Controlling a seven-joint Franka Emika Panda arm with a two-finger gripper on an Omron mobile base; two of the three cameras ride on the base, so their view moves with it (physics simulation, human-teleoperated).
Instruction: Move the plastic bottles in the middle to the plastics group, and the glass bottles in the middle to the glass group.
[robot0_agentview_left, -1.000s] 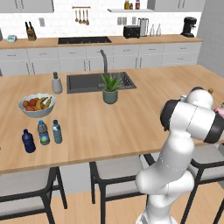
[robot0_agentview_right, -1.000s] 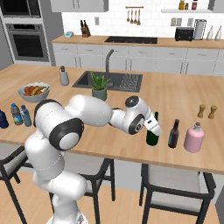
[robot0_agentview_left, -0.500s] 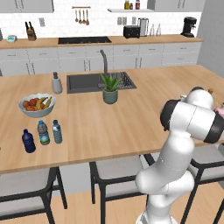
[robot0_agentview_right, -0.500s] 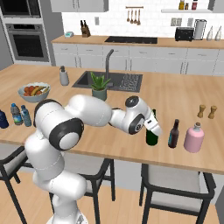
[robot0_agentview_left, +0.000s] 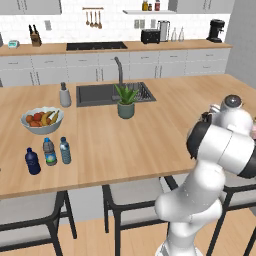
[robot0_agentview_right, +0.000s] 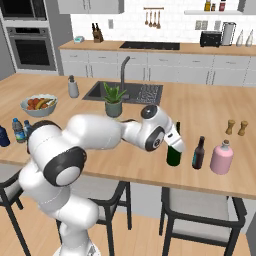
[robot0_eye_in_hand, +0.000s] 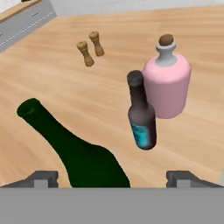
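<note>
The tall dark-green glass bottle (robot0_agentview_right: 173, 155) stands upright on the island counter, just left of the slim dark bottle with a blue label (robot0_agentview_right: 199, 152) of the glass group. My gripper (robot0_agentview_right: 174, 141) is at the green bottle's neck, open. In the hand view the green bottle (robot0_eye_in_hand: 83, 153) lies between my widely spread fingertips (robot0_eye_in_hand: 43, 178), touching neither, with the slim dark bottle (robot0_eye_in_hand: 141, 116) just beyond. Two clear plastic bottles (robot0_agentview_left: 49, 151) (robot0_agentview_left: 65, 150) stand at the far left beside the solid dark-blue bottle (robot0_agentview_left: 33, 161).
A pink flask (robot0_agentview_right: 221, 157) stands right of the dark bottle, with two wooden shakers (robot0_agentview_right: 236, 127) behind. A fruit bowl (robot0_agentview_left: 41, 119), soap dispenser (robot0_agentview_left: 65, 95), sink (robot0_agentview_left: 112, 92) and potted plant (robot0_agentview_left: 126, 102) sit on the island. Stools stand below its front edge.
My jaws are open wide around the green bottle, which stays standing next to the slim dark bottle. The arm has moved.
</note>
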